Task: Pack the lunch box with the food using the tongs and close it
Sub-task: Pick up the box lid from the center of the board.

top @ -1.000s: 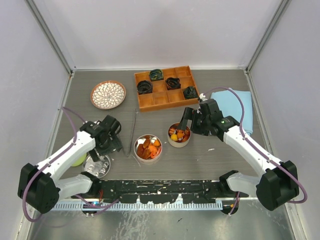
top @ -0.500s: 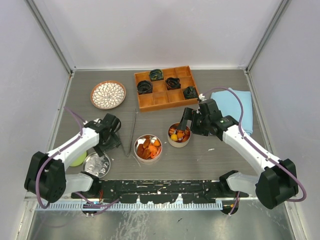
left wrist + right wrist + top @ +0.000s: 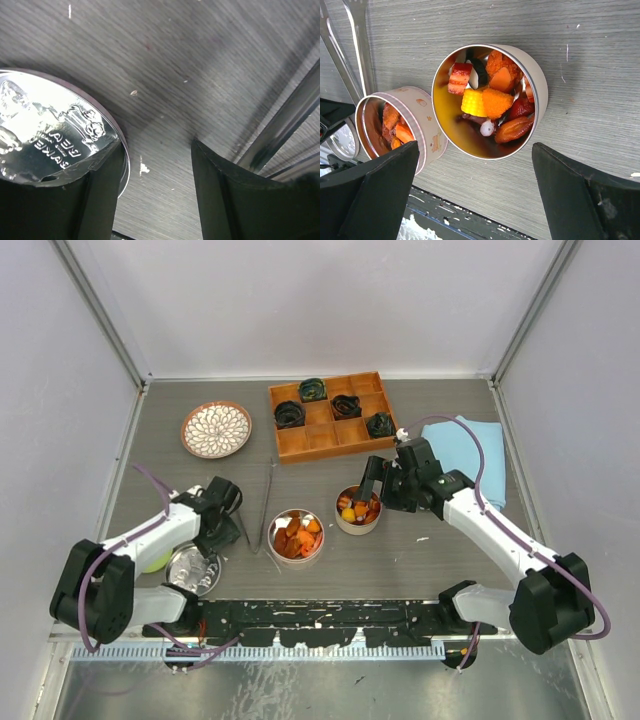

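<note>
1. Since a second ago the left arm has pulled its elbow in toward the table and the left gripper (image 3: 159,195) has narrowed its jaws; the right arm has hardly shifted.
2. The left gripper's jaws are apart, with bare table (image 3: 400,550) between them and nothing clamped.
3. In the left wrist view, one left finger (image 3: 100,200) overlaps the rim of the shiny lid (image 3: 45,120), which lies flat. I cannot tell whether they touch.
4. The tongs (image 3: 266,505) lie on the table just beside the other left finger, between the left gripper and the near tin (image 3: 427,130).
5. The right gripper (image 3: 475,165) hovers over the far tin (image 3: 541,90) with its jaws spread wide, holding nothing.
6. The food (image 3: 487,102) sits in both tins: red, yellow and orange chunks in the far one, orange slices in the near one.
7. At the back are a wooden tray (image 3: 322,436) holding dark lumps (image 3: 290,414), a patterned plate (image 3: 216,428) to its left, and a blue cloth (image 3: 470,450) to its right.
</note>
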Robot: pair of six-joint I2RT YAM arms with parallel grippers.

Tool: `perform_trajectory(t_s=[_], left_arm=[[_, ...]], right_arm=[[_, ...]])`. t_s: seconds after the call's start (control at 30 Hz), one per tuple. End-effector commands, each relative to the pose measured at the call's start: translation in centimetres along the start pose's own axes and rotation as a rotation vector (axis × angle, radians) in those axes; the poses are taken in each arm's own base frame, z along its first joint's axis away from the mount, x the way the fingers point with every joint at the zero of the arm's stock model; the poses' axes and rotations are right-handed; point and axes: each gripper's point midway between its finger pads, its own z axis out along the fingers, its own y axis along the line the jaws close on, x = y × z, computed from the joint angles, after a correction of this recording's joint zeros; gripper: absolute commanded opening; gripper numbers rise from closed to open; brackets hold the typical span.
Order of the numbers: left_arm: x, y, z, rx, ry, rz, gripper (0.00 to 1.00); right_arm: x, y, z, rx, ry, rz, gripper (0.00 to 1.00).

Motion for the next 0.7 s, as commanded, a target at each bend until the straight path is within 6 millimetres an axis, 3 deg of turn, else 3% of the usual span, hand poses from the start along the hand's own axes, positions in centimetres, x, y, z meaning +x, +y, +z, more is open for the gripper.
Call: perform_trajectory(t_s=[0.0, 0.2, 0.43, 0.53, 0.67], left_arm=[[-0.6, -1.3, 1.2, 0.043, -0.034, -0.007, 0.53], [0.0, -1.1, 1.3, 0.06, -0.015, -0.005, 0.31], [-0.4, -1.2, -0.7, 0.14, -0.043, -0.011, 0.01], [-1.3, -1.4, -2.6, 0.185, -0.07, -0.001, 0.0], [-3.5, -2.6, -7.8, 0.3, -0.13, 0.026, 0.0]], right_arm=[[-2.2, 1.6, -0.7, -0.041, -0.058, -0.018, 1.0], [-2.2, 1.7, -0.9, -0.046, -0.064, -0.016, 1.0], [-2.1, 1.8, -1.1, -0.052, -0.065, -0.011, 1.0], [-2.3, 2.0, -1.3, -0.06, -0.069, -0.012, 1.0], [-2.7, 3.1, -1.9, -0.118, -0.099, -0.031, 1.0]])
